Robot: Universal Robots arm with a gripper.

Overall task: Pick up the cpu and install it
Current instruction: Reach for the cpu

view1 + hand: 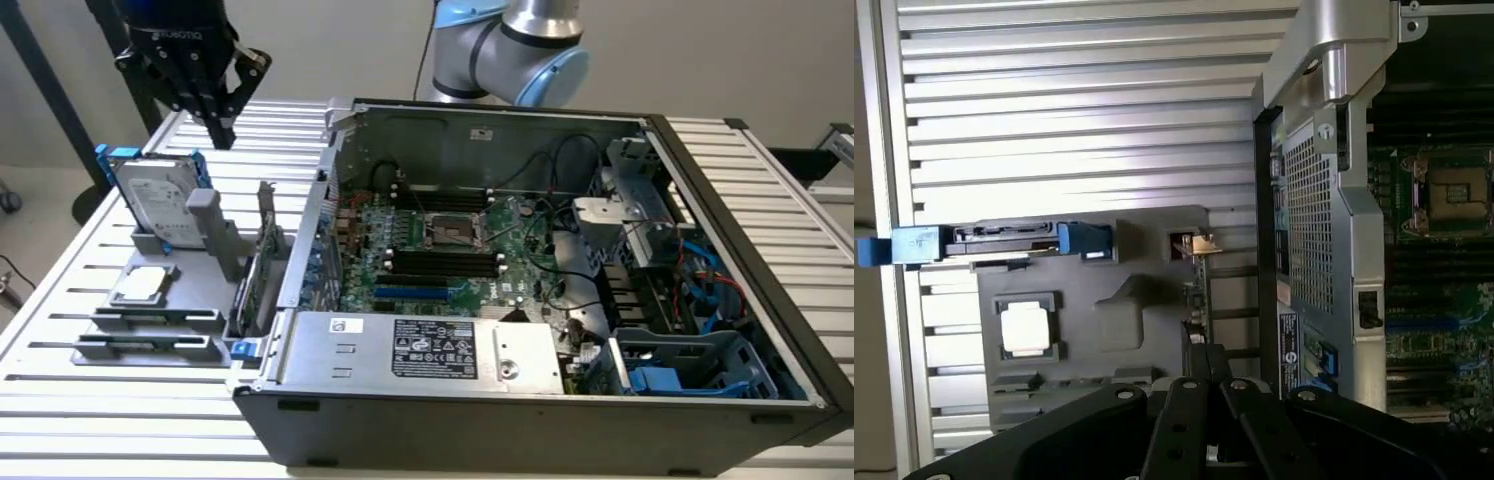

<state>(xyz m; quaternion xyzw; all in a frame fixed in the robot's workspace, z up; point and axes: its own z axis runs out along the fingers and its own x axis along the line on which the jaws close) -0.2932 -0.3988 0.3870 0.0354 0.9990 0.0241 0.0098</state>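
The cpu (143,285) is a small silver square lying flat in a recess of the grey holder (160,330) on the slatted table, at the exterior view's left. In the wrist view the cpu (1026,327) sits in the same grey holder (1104,330). My black gripper (220,132) hangs high above the table behind the holder, well clear of the cpu, fingers drawn together to a point with nothing between them. The fingers (1184,410) show in the wrist view. The empty socket (447,232) lies in the middle of the green motherboard (514,285); the wrist view shows the socket (1454,195) too.
A silver hard drive with blue rails (158,200) stands upright in the holder behind the cpu. An expansion card (267,245) stands between holder and case. The open computer case (747,300) holds a labelled power supply (427,348) at its front.
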